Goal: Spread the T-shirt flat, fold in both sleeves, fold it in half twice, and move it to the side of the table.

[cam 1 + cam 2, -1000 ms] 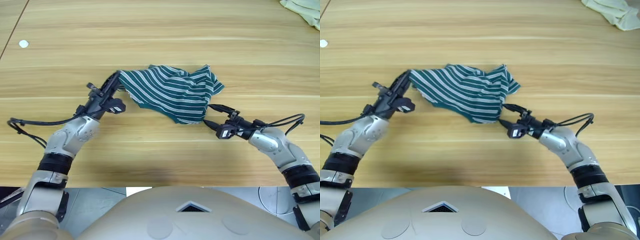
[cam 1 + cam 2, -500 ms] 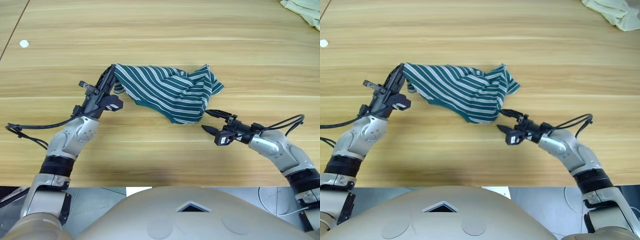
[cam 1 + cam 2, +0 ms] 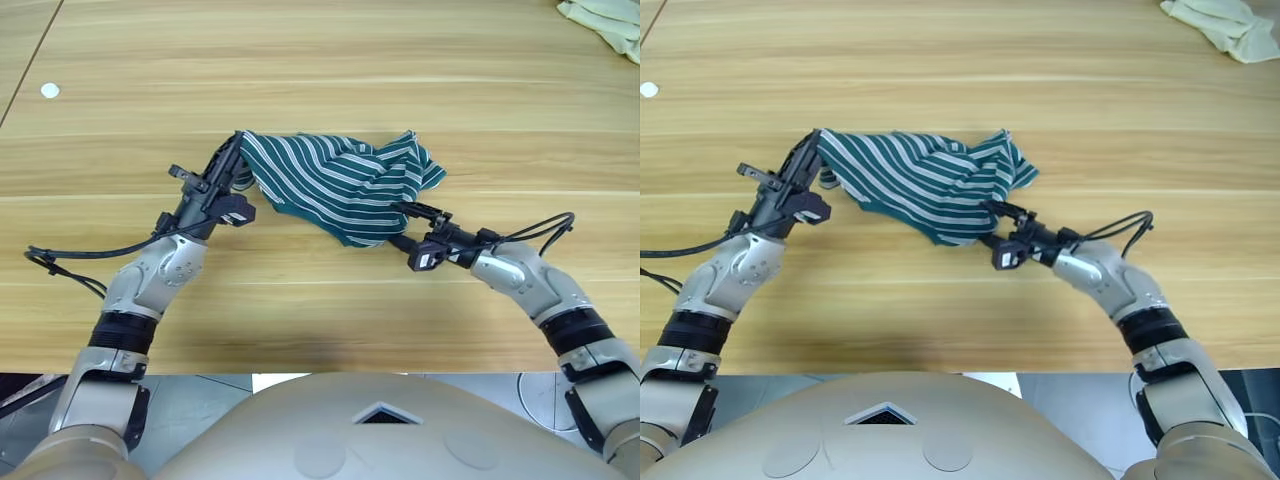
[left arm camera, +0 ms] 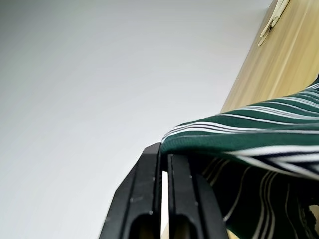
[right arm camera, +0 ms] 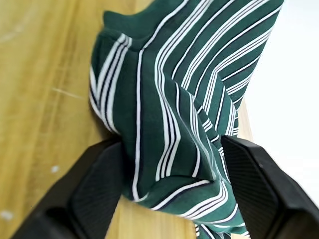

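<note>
The T-shirt (image 3: 340, 190) is dark green with thin white stripes (paired, a darker line between them). The tabletop (image 3: 320, 60) is pale honey wood with long grain bands and one small white dot (image 3: 50, 90). The left claw (image 3: 237, 142) and right claw (image 3: 400, 222) are black; the far cloth (image 3: 600, 18) is pale cream

Wooden table (image 3: 320, 60), striped T-shirt (image 3: 340, 185) mid-table, cream cloth (image 3: 605, 20), white dot (image 3: 50, 90)

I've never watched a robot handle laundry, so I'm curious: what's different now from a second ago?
The right end effector has moved in to the green-and-white striped fabric T-shirt; its open fingers now straddle the shirt's near edge. The left end effector stays clamped on the raised corner. The pale cloth on the wooden table has not moved.
</note>
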`<state>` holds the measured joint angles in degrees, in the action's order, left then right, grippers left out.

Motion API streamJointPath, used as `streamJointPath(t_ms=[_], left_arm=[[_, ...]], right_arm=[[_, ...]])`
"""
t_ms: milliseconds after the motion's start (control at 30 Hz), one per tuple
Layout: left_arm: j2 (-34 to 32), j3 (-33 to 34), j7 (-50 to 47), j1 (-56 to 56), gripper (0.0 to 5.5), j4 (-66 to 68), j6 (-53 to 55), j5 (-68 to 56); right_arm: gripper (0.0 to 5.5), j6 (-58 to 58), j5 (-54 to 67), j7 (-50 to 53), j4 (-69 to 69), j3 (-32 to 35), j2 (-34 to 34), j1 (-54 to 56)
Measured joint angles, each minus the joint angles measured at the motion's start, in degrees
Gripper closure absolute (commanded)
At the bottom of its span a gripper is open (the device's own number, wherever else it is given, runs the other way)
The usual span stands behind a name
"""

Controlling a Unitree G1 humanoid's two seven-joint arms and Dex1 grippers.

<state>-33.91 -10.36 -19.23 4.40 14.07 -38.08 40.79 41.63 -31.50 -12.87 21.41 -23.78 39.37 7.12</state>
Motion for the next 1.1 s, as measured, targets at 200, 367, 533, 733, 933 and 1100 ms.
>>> streamJointPath(t_ms=[200, 367, 533, 733, 933, 1100], left_arm=[[0.11, 0.00, 0.02, 0.00, 5.50, 0.00, 0.01, 0.00], [0.15, -0.01, 0.17, 0.00, 5.50, 0.04, 0.01, 0.00], [0.16, -0.01, 0.25, 0.00, 5.50, 0.23, 0.01, 0.04], [0.31, -0.05, 0.25, 0.03, 5.50, 0.53, 0.02, 0.10], [0.62, -0.05, 0.23, 0.04, 5.50, 0.52, 0.02, 0.13], [0.91, -0.05, 0.92, 0.08, 5.50, 0.45, -1.03, -1.41]], right_arm=[[2.48, 0.11, 0.10, 1.53, 0.59, 0.22, 0.23, -0.49], [3.53, 0.87, 0.14, 1.43, 0.24, 0.35, 1.95, -1.74], [4.58, 1.33, 0.14, 1.43, 0.20, 0.36, 2.37, -2.68], [5.46, 2.68, 0.77, 1.49, 1.13, 0.77, 2.22, -1.81], [5.46, 2.80, 1.37, 2.71, 2.83, 1.43, 1.43, -0.93], [5.46, 3.39, 4.85, 1.54, 3.30, 2.19, 1.04, -1.62]])
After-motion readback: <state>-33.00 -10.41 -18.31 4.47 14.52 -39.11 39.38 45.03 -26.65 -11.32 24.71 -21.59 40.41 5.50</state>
